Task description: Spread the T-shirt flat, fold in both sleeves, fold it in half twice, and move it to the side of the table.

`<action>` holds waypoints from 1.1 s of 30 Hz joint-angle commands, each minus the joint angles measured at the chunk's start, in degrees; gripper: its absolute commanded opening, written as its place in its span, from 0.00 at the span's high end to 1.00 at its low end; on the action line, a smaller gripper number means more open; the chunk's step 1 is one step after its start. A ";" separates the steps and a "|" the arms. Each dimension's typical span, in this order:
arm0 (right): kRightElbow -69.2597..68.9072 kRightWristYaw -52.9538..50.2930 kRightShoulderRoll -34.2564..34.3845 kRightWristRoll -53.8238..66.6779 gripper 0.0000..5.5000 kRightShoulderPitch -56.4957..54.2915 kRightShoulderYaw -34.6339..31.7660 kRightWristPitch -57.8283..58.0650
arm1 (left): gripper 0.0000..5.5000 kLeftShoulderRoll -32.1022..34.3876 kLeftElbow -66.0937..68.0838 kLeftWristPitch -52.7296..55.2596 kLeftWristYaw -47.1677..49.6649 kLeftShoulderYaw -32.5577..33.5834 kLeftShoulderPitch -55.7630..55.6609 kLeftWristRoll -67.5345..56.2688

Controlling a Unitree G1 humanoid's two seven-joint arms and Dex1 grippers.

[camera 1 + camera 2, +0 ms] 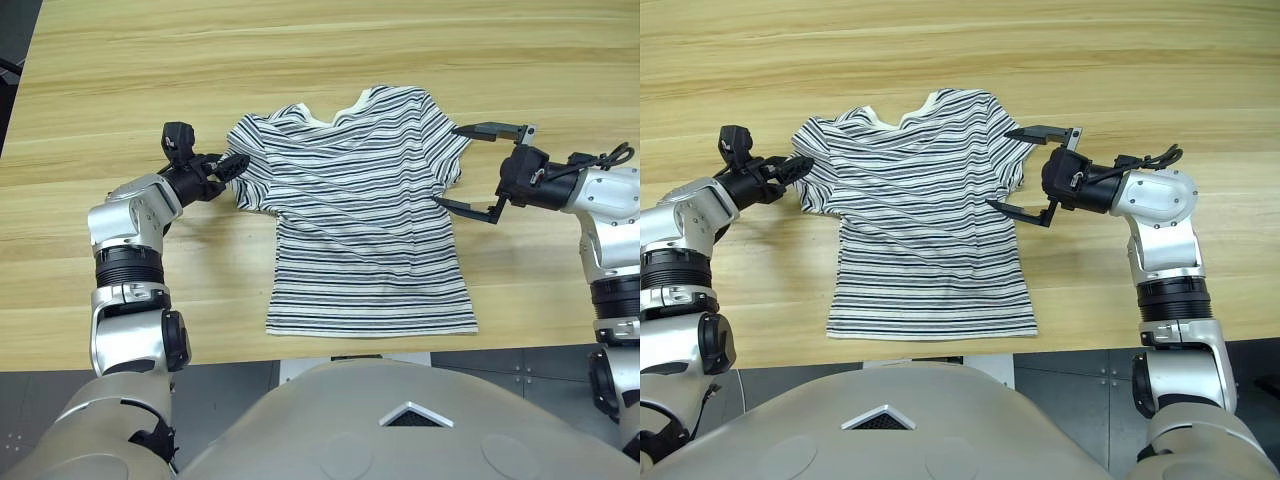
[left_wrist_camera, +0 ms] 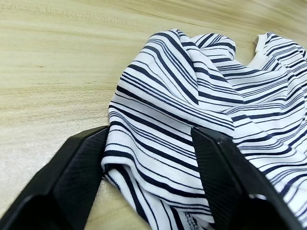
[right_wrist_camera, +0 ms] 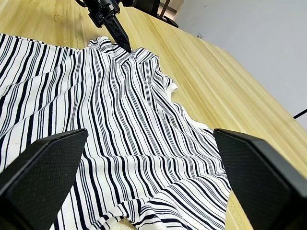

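Note:
A black-and-white striped T-shirt (image 1: 360,230) lies front up in the middle of the wooden table (image 1: 300,60), collar toward the far side, body mostly flat. My left gripper (image 1: 238,165) is at the shirt's left sleeve (image 2: 158,115), half open and closing on the bunched sleeve edge; in the left wrist view the fabric lies between both fingers, not yet pinched. My right gripper (image 1: 447,165) hovers at the right sleeve (image 1: 1012,165), open wide, one finger over the shoulder and one over the side seam. The right wrist view looks across the stripes toward the left gripper (image 3: 125,45).
Bare wood surrounds the shirt on the left, right and far sides. The hem (image 1: 370,325) lies close to the table's front edge (image 1: 250,362).

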 commanded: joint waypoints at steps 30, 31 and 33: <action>0.00 -1.24 0.73 -1.21 0.12 -1.16 -0.07 0.47 | 0.98 -1.51 -14.52 12.21 8.85 3.86 3.26 -2.09; 0.04 -1.23 0.80 -1.27 0.12 -1.21 -0.02 0.44 | 0.98 -1.47 -16.08 12.99 8.79 3.98 3.29 -2.57; 0.14 -1.20 0.92 -1.32 0.12 -1.34 0.04 0.41 | 0.98 -1.53 -18.73 14.52 8.78 4.02 3.54 -3.20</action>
